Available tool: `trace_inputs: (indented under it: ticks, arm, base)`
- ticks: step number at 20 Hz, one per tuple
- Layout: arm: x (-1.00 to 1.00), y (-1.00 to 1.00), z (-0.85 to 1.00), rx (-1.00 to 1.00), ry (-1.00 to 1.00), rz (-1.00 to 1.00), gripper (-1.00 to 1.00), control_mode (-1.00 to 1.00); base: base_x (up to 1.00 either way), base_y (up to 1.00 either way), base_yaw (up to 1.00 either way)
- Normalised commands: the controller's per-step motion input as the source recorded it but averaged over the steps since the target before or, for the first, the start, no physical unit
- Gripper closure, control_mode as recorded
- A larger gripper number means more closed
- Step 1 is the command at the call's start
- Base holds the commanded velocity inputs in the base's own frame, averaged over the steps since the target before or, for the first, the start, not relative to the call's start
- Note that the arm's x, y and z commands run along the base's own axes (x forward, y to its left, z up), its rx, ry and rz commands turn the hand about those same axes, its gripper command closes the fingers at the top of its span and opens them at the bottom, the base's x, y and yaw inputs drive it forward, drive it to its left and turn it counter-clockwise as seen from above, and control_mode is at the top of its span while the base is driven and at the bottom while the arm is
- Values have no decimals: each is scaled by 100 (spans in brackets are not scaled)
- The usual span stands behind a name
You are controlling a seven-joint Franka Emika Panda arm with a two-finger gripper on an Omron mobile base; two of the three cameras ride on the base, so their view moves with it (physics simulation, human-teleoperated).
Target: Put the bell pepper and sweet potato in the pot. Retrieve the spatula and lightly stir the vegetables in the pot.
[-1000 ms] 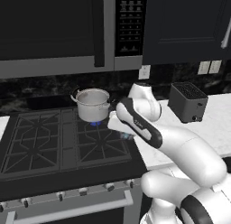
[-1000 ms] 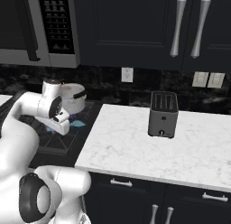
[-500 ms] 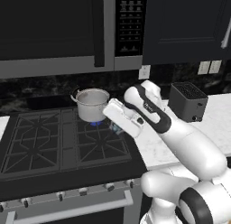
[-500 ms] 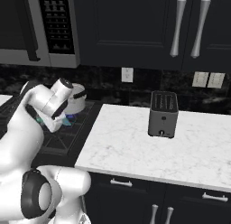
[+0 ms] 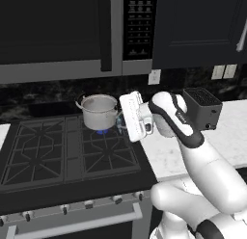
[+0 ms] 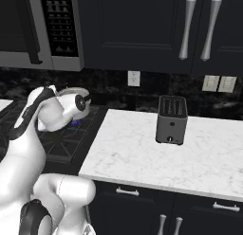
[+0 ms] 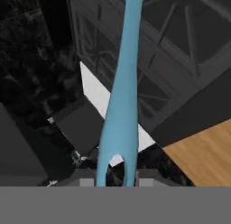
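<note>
Gripping one spatula [image 7: 121, 110], beside one pot [image 5: 99, 111]

The left base view looks forward and down from behind the arm's left side, facing the stove [image 5: 67, 156], with the pot [image 5: 99, 111] on a rear burner and the toaster [image 5: 202, 108] at the right edge. The right base view looks from behind the arm's right side, facing more toward the counter [image 6: 156, 158], where the same toaster [image 6: 171, 119] stands near the middle; the stove [image 6: 61, 144] lies at its left, mostly behind the arm. Both share the stove, toaster and dark back wall. The hand view sits close on the tool [image 7: 116, 180], looking along the spatula [image 7: 122, 101] at stove grates, rolled well off level.
</note>
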Motion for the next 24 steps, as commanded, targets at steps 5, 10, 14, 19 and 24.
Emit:
trace_inputs:
  ticks: [5, 10, 14, 19, 24]
  arm:
    - [7, -2, 57, 41, 19, -29, 100, -100]
    - [4, -7, 47, 41, 22, -18, 100, -100]
    - [11, -1, 39, 40, 13, -19, 100, -100]
    - [9, -4, 5, 25, 0, -20, 100, -100]
    - [33, -21, 13, 19, 10, -17, 100, -100]
  base:
    - [0, 0, 0]
    - [0, 0, 0]
    - [0, 0, 0]
    - [0, 0, 0]
    - [0, 0, 0]
